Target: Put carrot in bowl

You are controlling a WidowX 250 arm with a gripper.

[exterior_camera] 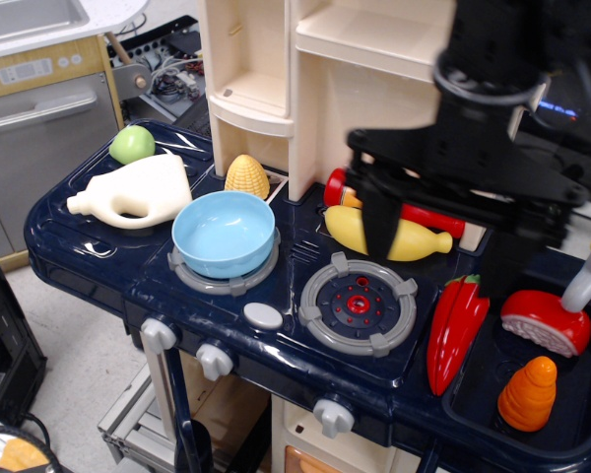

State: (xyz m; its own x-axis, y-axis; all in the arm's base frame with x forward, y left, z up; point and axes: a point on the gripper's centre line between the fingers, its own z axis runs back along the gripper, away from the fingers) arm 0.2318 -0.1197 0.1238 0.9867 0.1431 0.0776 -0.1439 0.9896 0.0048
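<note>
Black robot gripper (440, 259), fingers spread wide apart and holding nothing, above the red plastic chili pepper (456, 330). Stubby ridged orange plastic carrot (528, 394) upright in the dark sink basin (473, 402), well apart from the round light blue plastic bowl (225, 233) seated on the left grey burner.

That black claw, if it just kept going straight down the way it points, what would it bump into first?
Probably the red chili pepper, below the open gripper; depth is unclear, so it might be the dark counter beside it.
</note>
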